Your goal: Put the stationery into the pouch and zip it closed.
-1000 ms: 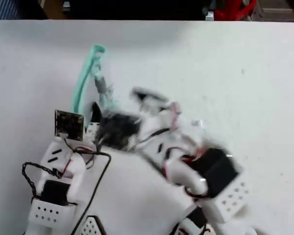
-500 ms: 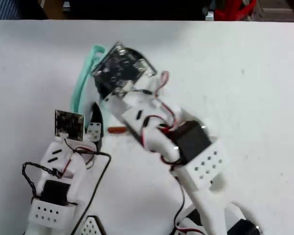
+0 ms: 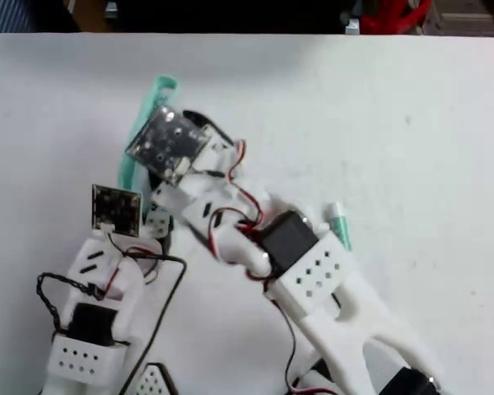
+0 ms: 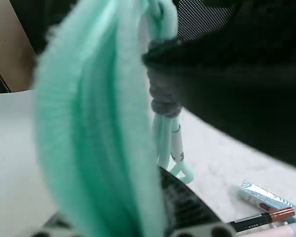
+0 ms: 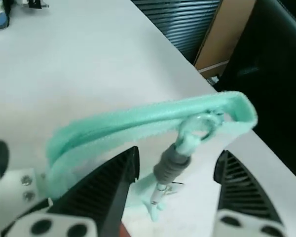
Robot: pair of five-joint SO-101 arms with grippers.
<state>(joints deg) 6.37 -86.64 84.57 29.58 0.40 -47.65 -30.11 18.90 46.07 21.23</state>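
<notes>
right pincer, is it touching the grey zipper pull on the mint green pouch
Apart: the right wrist view shows the grey zipper pull between the open right pincer's fingers, gaps both sides.

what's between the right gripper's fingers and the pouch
The grey zipper pull, hanging from the ring on the mint pouch, sits in the gap between the fingers of the open right gripper, touching neither. The right wrist view shows this.
</notes>
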